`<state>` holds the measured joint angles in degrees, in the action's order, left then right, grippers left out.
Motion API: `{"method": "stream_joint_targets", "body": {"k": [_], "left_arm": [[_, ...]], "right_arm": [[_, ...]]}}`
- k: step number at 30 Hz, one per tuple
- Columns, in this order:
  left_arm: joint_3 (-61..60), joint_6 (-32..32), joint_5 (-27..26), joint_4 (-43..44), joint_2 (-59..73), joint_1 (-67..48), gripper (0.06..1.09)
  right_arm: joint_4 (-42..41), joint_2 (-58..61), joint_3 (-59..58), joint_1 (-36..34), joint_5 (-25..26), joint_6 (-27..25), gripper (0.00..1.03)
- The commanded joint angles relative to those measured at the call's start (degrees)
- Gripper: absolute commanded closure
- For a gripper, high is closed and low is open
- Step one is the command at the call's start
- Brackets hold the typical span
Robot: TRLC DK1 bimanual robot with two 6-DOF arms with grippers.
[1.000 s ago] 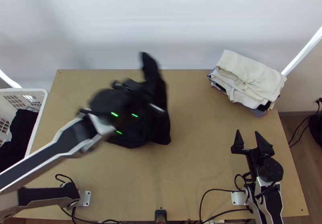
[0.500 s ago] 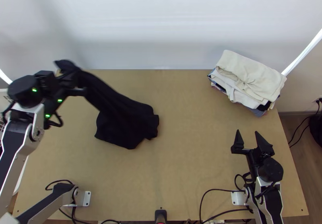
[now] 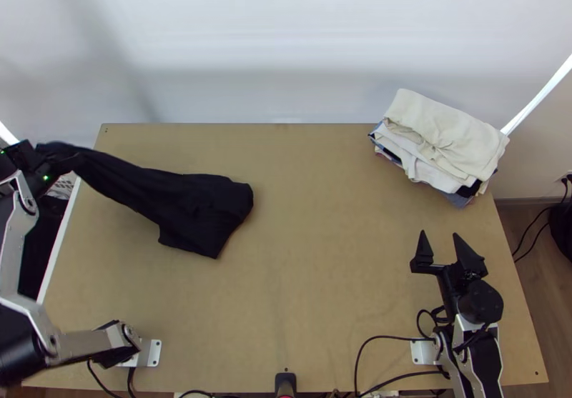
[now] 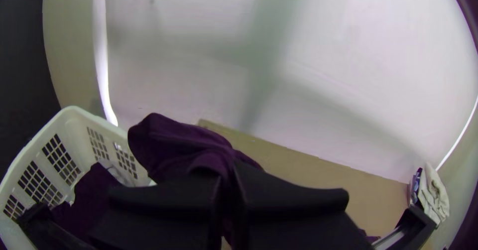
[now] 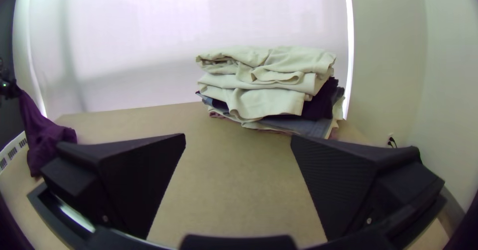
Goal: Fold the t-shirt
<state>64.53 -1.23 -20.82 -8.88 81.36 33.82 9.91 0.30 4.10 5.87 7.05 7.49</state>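
Basket [image 4: 74,123] left of shirt [image 3: 204,209]. Left gripper [image 3: 48,158]: jaws closed on shirt's raised end; remainder bunched on surface [image 3: 322,276]. White backdrop [image 3: 286,48] behind shirt. Clothes pile [image 3: 443,137], right gripper [image 3: 445,251] (jaws open), floor [image 3: 525,284]: right of shirt.

there's one t-shirt [image 3: 204,209], one pile of folded clothes [image 3: 447,137], one basket [image 4: 74,123], one table [image 3: 322,255]; grippers count two: left [image 3: 25,156], right [image 3: 440,234].
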Motion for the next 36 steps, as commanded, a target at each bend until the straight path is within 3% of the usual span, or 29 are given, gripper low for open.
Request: {"method": "stream_joint_targets", "body": {"k": [1,7,16,36], "left_arm": [[-1.2,1.9,-1.0,4.1,5.2,3.0,1.05],[-0.1,4.2,-1.0,4.1,12.7,6.5,1.05],[-9.6,4.4,-1.2,0.1,11.0,3.1,1.05],[-17.6,-4.8,0.2,-2.5,10.2,-5.4,1.05]], "right_arm": [[-0.3,-0.4,-0.7,-0.2,0.2,-0.1,0.04],[-0.3,-0.4,-0.7,-0.1,0.2,-0.1,0.04],[-0.3,-0.4,-0.7,-0.1,0.2,-0.1,0.04],[-0.3,-0.4,-0.7,-0.1,0.2,-0.1,0.04]]}}
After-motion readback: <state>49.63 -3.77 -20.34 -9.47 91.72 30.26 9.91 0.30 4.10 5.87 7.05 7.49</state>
